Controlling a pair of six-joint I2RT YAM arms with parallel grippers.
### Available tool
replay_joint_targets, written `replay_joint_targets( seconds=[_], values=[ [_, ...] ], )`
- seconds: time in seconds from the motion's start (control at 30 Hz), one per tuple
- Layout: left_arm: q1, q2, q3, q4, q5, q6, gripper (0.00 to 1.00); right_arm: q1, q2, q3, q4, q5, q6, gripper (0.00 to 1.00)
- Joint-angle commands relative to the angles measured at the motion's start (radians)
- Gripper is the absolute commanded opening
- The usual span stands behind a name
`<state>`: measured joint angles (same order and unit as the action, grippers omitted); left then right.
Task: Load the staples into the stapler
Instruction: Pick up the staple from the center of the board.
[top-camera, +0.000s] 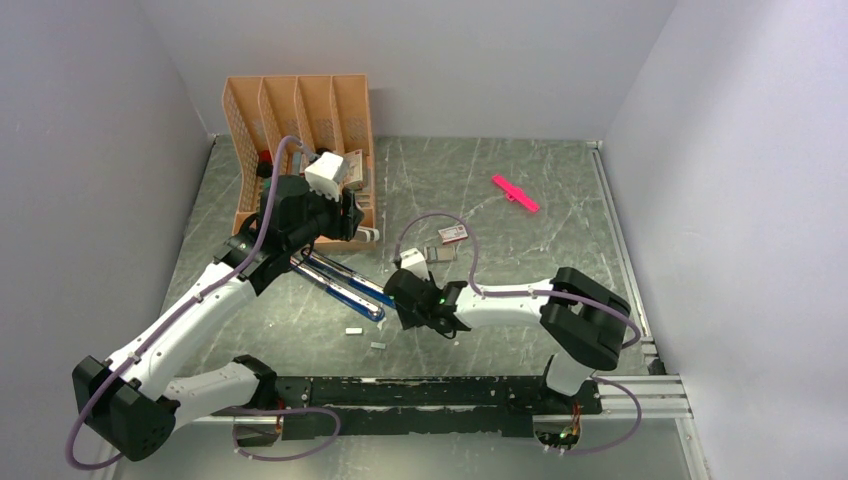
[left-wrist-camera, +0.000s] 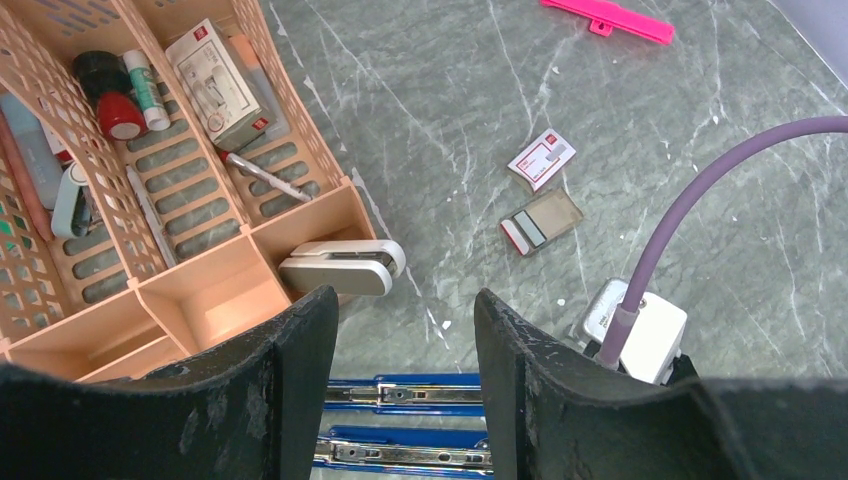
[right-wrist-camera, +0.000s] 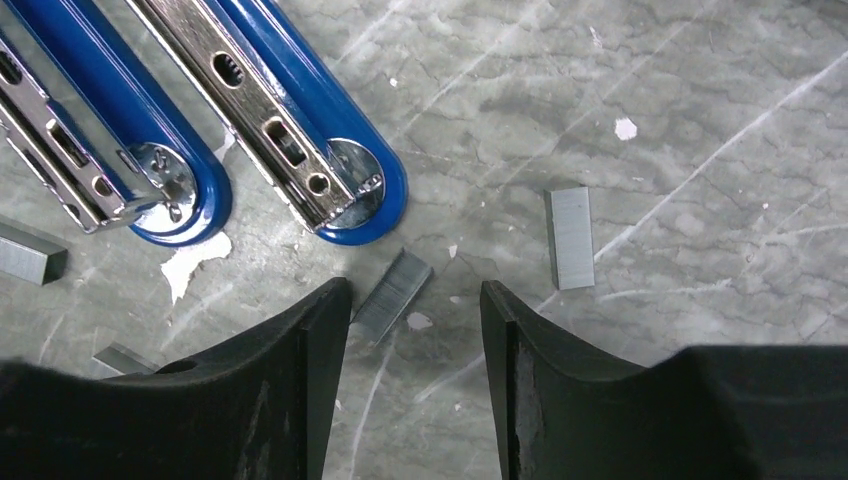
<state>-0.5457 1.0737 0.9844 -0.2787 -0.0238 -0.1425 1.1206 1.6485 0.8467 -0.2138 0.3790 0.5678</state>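
From above I see the blue stapler (top-camera: 345, 290) lying opened on the tabletop (top-camera: 560, 240), with two strips of staples (top-camera: 352, 330) just on the near side of it and the small box (top-camera: 453, 234) farther back. In my left wrist view the left gripper (left-wrist-camera: 405, 300) is spread wide and empty, with the stapler showing between its fingers. In the right wrist view the right gripper (right-wrist-camera: 415, 290) is likewise released, and one strip lies between its fingertips, close to the stapler's rounded ends.

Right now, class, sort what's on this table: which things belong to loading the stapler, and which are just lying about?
For the job:
stapler, lying opened
staples, loose strips
staple box and tray

Lying about:
pink stick
organiser with its contents
white gadget in its front compartment
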Motion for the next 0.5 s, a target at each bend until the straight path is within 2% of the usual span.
replay_joint_targets(
  seconds=[0.0, 0.47],
  values=[
    [0.009, -0.005, -0.001, -0.005, 0.005, 0.007, 0.57, 0.004, -0.027, -0.018, -0.065, 0.012, 0.03, 0.54],
    [0.009, -0.004, -0.003, -0.004, 0.014, 0.006, 0.57, 0.002, -0.029, -0.024, -0.065, -0.012, 0.039, 0.4]
  ],
)
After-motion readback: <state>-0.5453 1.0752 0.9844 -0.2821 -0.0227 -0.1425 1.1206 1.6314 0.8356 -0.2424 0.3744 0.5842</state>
